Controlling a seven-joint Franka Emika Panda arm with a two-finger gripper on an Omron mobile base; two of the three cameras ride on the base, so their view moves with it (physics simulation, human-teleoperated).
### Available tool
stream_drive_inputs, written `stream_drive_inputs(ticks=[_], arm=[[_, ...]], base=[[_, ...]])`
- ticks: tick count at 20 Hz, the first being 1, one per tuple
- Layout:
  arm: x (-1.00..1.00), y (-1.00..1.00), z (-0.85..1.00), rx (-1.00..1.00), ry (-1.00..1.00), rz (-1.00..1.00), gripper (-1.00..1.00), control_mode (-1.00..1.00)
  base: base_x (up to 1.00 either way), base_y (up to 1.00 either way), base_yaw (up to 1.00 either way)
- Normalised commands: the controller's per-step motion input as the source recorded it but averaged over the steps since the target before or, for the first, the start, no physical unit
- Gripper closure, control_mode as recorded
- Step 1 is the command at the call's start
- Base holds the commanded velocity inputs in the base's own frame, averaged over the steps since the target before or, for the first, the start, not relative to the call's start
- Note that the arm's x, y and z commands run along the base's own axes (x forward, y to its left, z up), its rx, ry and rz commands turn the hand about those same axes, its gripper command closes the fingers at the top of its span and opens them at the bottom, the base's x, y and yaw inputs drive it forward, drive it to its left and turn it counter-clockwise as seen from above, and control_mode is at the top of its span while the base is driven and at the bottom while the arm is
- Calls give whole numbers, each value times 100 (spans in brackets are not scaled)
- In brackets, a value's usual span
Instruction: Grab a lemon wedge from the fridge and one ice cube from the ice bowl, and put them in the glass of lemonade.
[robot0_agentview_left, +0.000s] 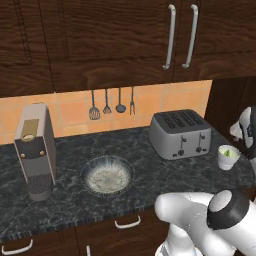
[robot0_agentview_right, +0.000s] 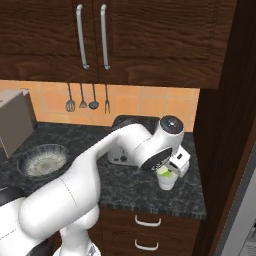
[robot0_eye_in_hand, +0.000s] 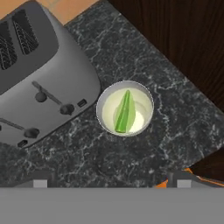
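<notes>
On the dark marbled counter (robot0_agentview_left: 165, 175), at its right end just beside the grey toaster (robot0_agentview_left: 181, 133), you have the glass of lemonade (robot0_agentview_left: 228, 156), upright, with pale yellow liquid and a green sliver lying in it. From the hand camera you look nearly straight down into the glass (robot0_eye_in_hand: 125, 108): the green piece (robot0_eye_in_hand: 124, 113) lies lengthwise across the liquid, one tip at the far rim, the other at the near rim. The gripper (robot0_eye_in_hand: 111, 181) sits above the glass, offset slightly toward the near side; its two finger tips stand far apart at the bottom corners of that view, with nothing between them, so you can log the jaws as spread wide and empty. One tip (robot0_eye_in_hand: 40, 180) is over bare counter in front of the toaster (robot0_eye_in_hand: 39, 70); near the other you see a small orange patch whose nature you cannot tell. In the right base camera the arm bends over the counter and the hand (robot0_agentview_right: 176, 161) hangs directly over the glass (robot0_agentview_right: 167, 178), partly covering it. The ice bowl (robot0_agentview_left: 107, 174) lies well apart to the left, between the toaster and the coffee machine (robot0_agentview_left: 34, 150), whitish inside; you cannot make out separate cubes.
</notes>
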Motion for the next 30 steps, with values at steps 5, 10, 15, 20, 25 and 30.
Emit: stream_drive_inputs(ticks=[5,10,15,20,25,30], arm=[[-27,87,9,0,0,22,-100,-100],[5,100,1,-5,0,16,-100,-100],[16,100,0,-9,0,8,-100,-100],[18,100,4,-7,0,13,-100,-100],[30,100,14,-7,13,35,-100,-100],[1,100,17,-26,17,32,-100,-100]], base=[[0,0,0],[0,0,0],[0,0,0],[0,0,0],[0,0,0],[0,0,0]])
